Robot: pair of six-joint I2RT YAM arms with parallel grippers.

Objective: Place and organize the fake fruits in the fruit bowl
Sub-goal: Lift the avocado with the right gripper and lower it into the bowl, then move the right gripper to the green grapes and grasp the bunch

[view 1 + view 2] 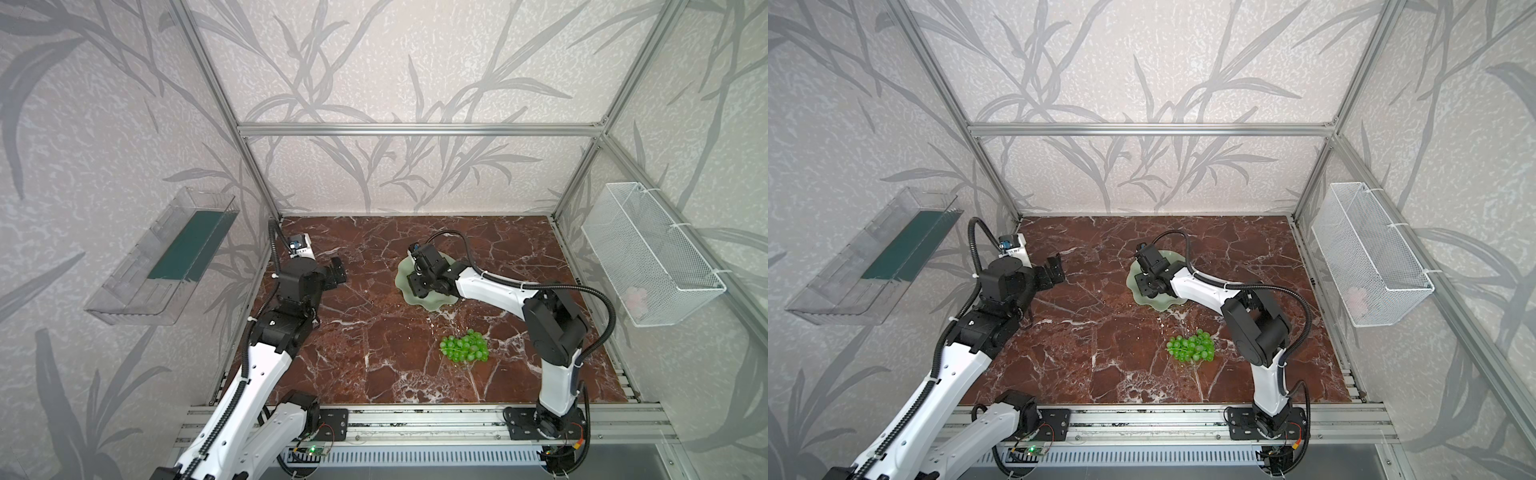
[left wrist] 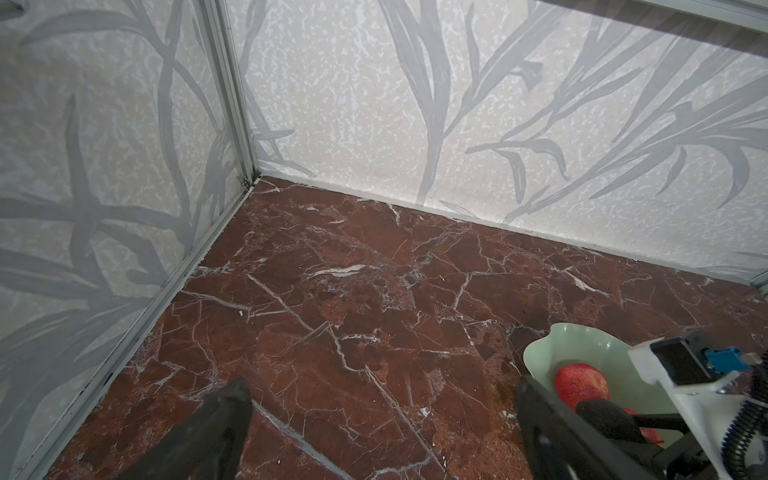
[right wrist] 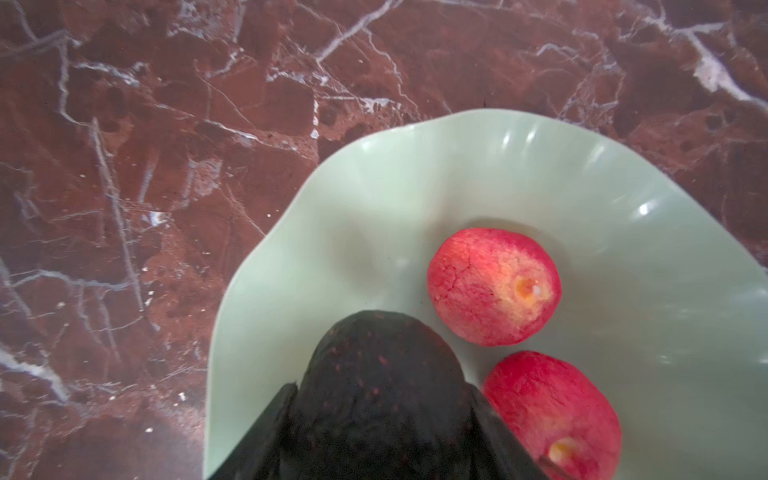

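Nearest the front of the table [image 1: 374, 374] the grapes [image 1: 464, 345] lie alone on the marble. The bunch is stretched roughly side to side, just in front of the bowl & closer to it than to the right arm's base. They're the only fruit not in yet. Over the bowl the right gripper [image 1: 415, 289] points down w/ its jaws pinching the avocado [image 3: 378, 374] by its flanks. In the right wrist view its long axis runs straight out from btw the fingers toward the bowl's wavy rim. Bare green dish shows beyond it; can't tell if it touches the bottom. One apple [image 3: 494, 286] sits in the bowl near it, & a second apple [image 3: 552, 415] is right against one finger, touching or not I can't tell. So letting go prob wants only a small spread & no sideways swing. Off to the left at about the same depth, the left gripper [image 1: 340, 272] hangs over bare table, jaws spread wide & empty. For the grapes, the right arm looks the nearer one
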